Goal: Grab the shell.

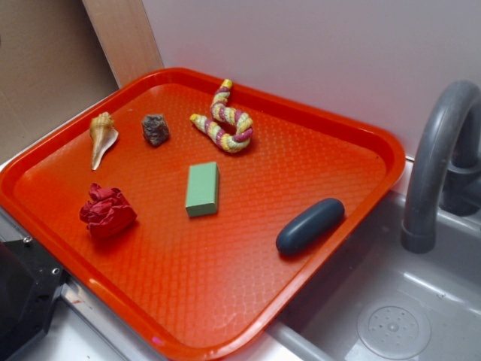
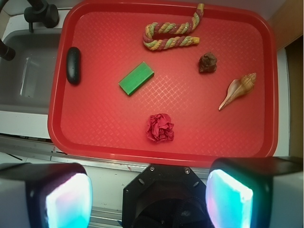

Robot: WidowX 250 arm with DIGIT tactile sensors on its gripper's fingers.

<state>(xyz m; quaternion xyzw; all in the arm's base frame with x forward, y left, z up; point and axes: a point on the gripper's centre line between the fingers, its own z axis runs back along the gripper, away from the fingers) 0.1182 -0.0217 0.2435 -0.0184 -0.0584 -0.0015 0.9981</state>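
Shell [image 2: 238, 90] lies unobstructed, rock [image 2: 208, 62] nearby.

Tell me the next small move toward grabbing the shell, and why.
Probably shift the gripper forward and to the right in the wrist view until it sits over the shell. Its jaws stand wide apart, high above the red tray, near its front edge. The shell lies alone, clear of the rock.

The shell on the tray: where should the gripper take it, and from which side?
Probably across the ridged wide top of the shell, coming straight down from above. It lies flat on the red tray, apart from the rock; its thin tail would likely slip. The gripper is open.
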